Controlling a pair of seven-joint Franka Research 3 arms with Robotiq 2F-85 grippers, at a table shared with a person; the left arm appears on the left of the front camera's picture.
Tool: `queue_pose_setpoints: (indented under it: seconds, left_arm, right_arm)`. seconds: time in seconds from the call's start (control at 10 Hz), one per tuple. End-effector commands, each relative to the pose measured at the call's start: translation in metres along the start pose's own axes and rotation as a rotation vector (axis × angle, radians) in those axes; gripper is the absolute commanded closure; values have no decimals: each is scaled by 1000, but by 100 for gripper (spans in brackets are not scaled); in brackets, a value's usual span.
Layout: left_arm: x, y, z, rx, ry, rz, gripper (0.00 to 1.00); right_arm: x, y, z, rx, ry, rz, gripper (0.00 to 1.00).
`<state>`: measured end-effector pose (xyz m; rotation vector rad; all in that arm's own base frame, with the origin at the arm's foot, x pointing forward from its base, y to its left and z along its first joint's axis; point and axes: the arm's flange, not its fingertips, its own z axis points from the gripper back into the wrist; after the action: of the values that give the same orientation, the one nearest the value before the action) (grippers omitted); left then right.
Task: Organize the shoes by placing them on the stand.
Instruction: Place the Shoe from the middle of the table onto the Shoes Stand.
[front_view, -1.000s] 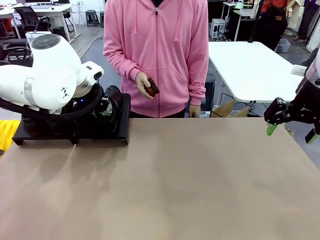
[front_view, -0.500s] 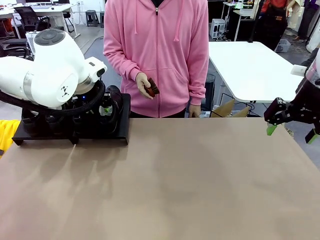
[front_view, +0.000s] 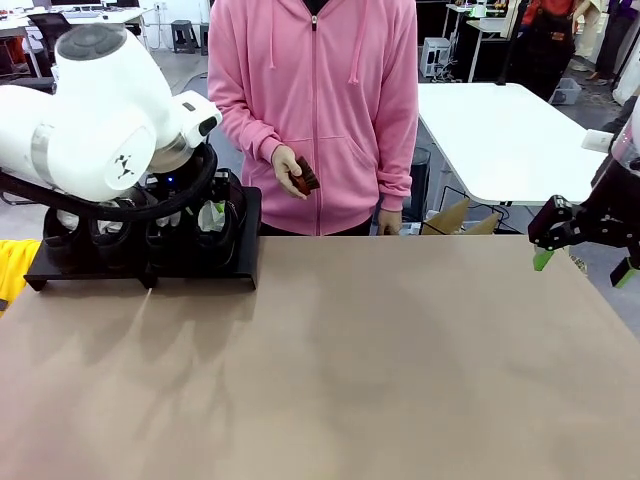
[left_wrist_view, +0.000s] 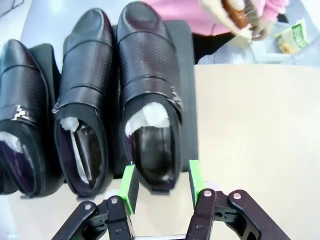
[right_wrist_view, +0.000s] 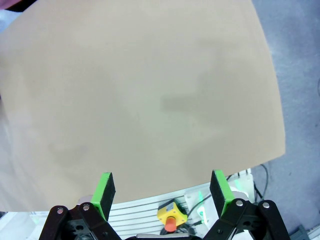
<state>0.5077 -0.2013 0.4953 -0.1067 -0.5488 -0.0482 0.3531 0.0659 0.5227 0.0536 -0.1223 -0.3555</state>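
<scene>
Several glossy black shoes (front_view: 222, 205) stand side by side on the low black stand (front_view: 140, 272) at the table's far left. My left gripper (front_view: 208, 216) hovers just above them. In the left wrist view three shoes show, toes pointing away: the rightmost shoe (left_wrist_view: 149, 95), a middle one (left_wrist_view: 84, 105) and a left one (left_wrist_view: 19, 130). My left gripper (left_wrist_view: 161, 184) is open, its green pads either side of the rightmost shoe's heel with small gaps. The stand (left_wrist_view: 187, 70) shows beside that shoe. My right gripper (front_view: 585, 262) hangs open and empty at the table's right edge (right_wrist_view: 165, 192).
A person in a pink hoodie (front_view: 315, 100) stands at the far side, holding a small reddish-brown object (front_view: 304, 178) in one hand. The brown table (front_view: 340, 370) stretches wide between the arms. A yellow box with a red button (right_wrist_view: 169, 218) sits below the table's edge.
My left arm has risen and drawn back from the stand, lifting its gripper off the rightmost shoe. The right arm and the person have not moved.
</scene>
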Motion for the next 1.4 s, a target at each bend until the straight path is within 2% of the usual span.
queue_pose_setpoints:
  seconds: [0.0,1.3]
  left_arm:
    - [6,7,-19,15,22,4,45]
    - [6,7,-19,15,22,4,45]
  right_arm:
    - [1,-1,2,8,1,18,0]
    - [1,-1,2,8,1,18,0]
